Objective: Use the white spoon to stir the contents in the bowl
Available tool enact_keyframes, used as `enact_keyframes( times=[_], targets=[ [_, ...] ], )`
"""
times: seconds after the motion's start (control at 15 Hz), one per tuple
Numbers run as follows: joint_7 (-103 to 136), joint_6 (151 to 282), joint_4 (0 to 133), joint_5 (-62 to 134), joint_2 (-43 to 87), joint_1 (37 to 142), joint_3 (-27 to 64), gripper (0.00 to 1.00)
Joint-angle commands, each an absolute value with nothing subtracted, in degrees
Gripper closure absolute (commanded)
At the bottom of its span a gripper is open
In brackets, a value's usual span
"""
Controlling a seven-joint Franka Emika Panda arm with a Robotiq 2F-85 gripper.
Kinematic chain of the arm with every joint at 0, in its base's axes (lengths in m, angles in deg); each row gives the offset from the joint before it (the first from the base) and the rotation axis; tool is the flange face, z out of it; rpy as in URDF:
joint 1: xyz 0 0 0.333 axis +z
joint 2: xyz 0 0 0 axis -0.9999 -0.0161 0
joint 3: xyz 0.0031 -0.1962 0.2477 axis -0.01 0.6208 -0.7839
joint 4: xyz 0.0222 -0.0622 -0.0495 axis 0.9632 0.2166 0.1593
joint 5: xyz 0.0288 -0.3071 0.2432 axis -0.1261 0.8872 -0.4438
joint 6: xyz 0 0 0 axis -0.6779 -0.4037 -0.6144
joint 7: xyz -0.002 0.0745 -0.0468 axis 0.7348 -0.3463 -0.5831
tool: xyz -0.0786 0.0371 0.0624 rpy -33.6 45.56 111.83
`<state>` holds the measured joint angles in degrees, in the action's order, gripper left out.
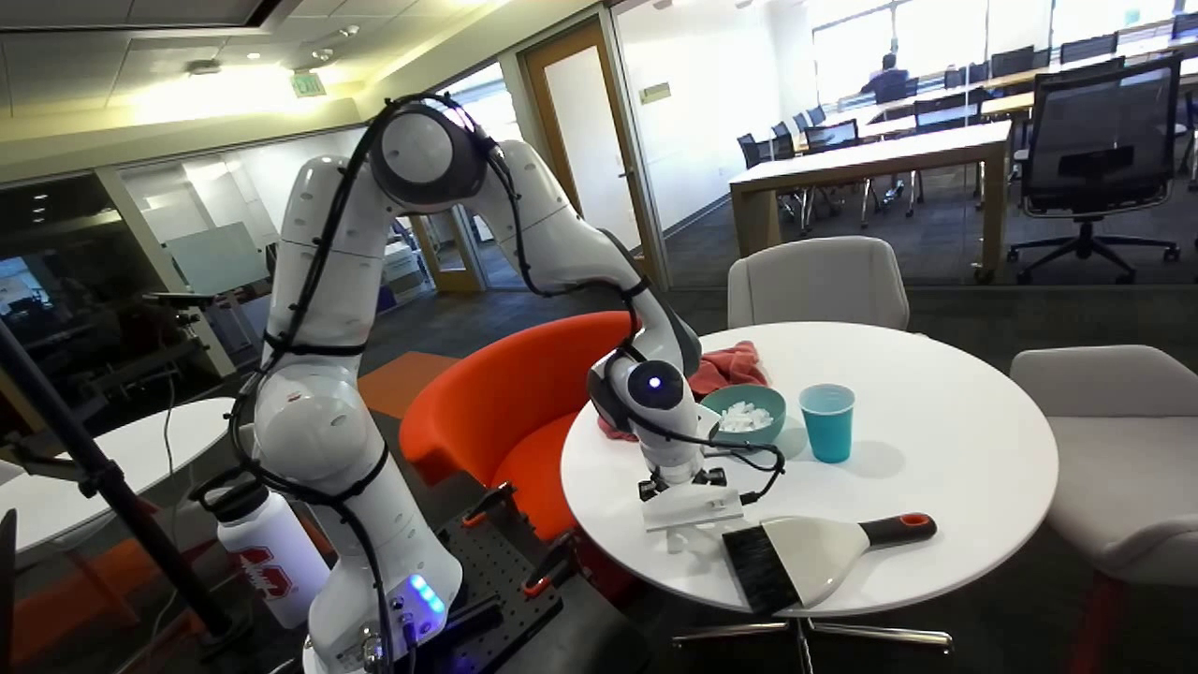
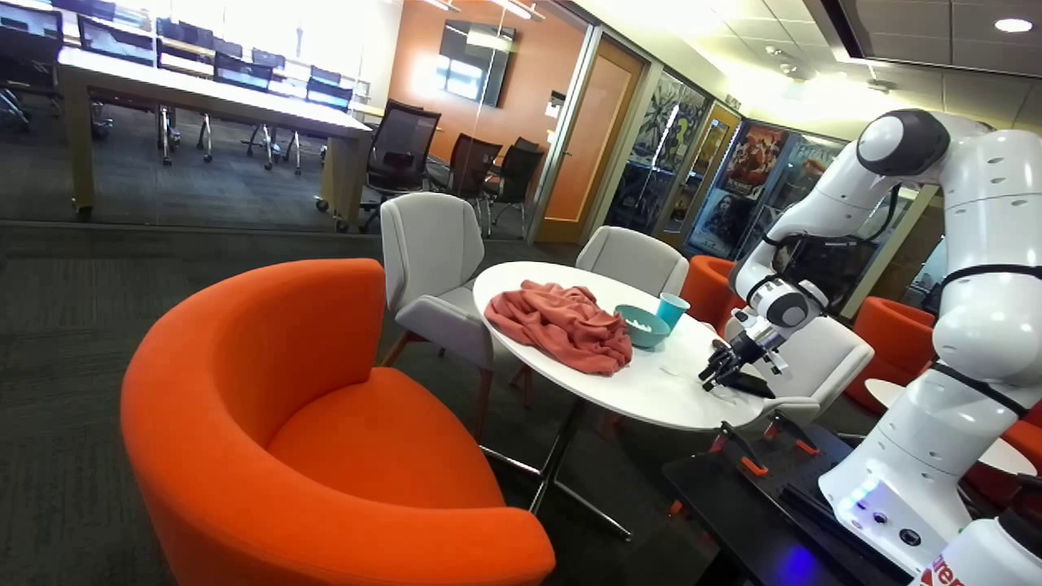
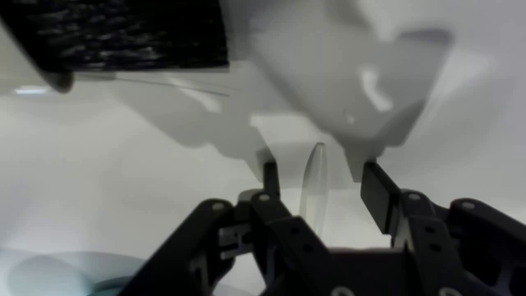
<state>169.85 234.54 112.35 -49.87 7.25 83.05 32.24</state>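
White spoon [image 3: 315, 187] on round table [image 1: 945, 440], between tips of the widely parted pincer [image 3: 320, 176], seemingly touching neither

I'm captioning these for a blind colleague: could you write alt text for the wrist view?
A thin, plain white spoon on a smooth white tabletop appears between the jaws of an open black gripper, with a gap on each side; its lower end is hidden. A black-bristled brush shows at upper left.

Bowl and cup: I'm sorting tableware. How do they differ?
The bowl is wider and shallower, the cup narrower and taller. The bowl is duller teal, the cup brighter turquoise. White pieces lie in the bowl; the cup's inner bottom is hidden. Both stand upright on the table.
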Motion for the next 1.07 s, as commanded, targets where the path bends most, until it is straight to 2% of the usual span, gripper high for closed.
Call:
enact_keyframes(
  times=[0.0,0.2,0.27,0.6,0.87,1.0],
  targets=[
    [169.48,235.55,112.95,-50.37,8.87,83.47,32.49,0.76],
    [169.14,235.61,112.87,-50.10,8.83,83.63,32.50,0.99],
    [168.86,235.67,112.78,-49.92,8.68,83.72,32.50,1.00],
    [167.83,237.03,114.98,-47.22,11.91,84.98,33.54,0.97],
    [155.64,240.60,120.92,-27.78,20.75,85.59,34.76,0.97],
    [148.66,239.84,123.00,-17.74,24.00,91.61,41.48,0.97]
  ],
)
